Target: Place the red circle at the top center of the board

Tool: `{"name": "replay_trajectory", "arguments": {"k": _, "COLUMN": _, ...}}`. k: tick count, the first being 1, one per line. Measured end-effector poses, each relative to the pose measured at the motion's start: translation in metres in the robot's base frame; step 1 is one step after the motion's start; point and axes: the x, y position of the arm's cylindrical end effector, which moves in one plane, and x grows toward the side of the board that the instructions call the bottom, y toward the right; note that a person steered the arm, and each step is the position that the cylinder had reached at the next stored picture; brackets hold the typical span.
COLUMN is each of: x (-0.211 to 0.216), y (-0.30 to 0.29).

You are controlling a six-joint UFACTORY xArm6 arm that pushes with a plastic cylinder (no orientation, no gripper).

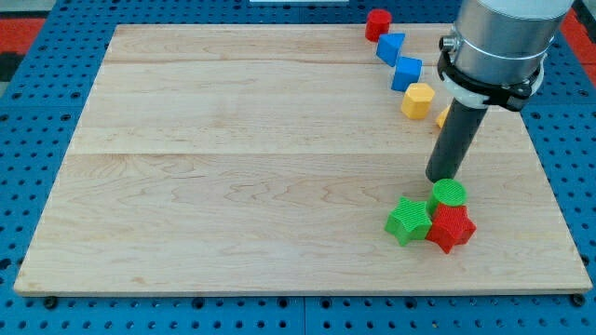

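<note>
The red circle (377, 23) sits at the board's top edge, right of centre. My tip (439, 179) is far below it, in the lower right part of the board. It rests just above and left of a green circle (449, 194), touching or nearly touching it. A green star (408, 220) and a red star (452, 228) lie packed against the green circle from below. The rod and arm housing (494, 46) rise toward the view's top right.
Two blue blocks (391, 46) (407, 73) and a yellow hexagon (418, 99) run diagonally down from the red circle. An orange-yellow block (442, 117) is mostly hidden behind the rod. The wooden board (233, 167) lies on a blue pegboard.
</note>
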Motion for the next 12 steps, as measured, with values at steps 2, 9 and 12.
{"name": "replay_trajectory", "arguments": {"k": 2, "x": -0.033, "y": 0.116}}
{"name": "replay_trajectory", "arguments": {"k": 9, "x": -0.291, "y": 0.079}}
{"name": "replay_trajectory", "arguments": {"k": 12, "x": -0.288, "y": -0.121}}
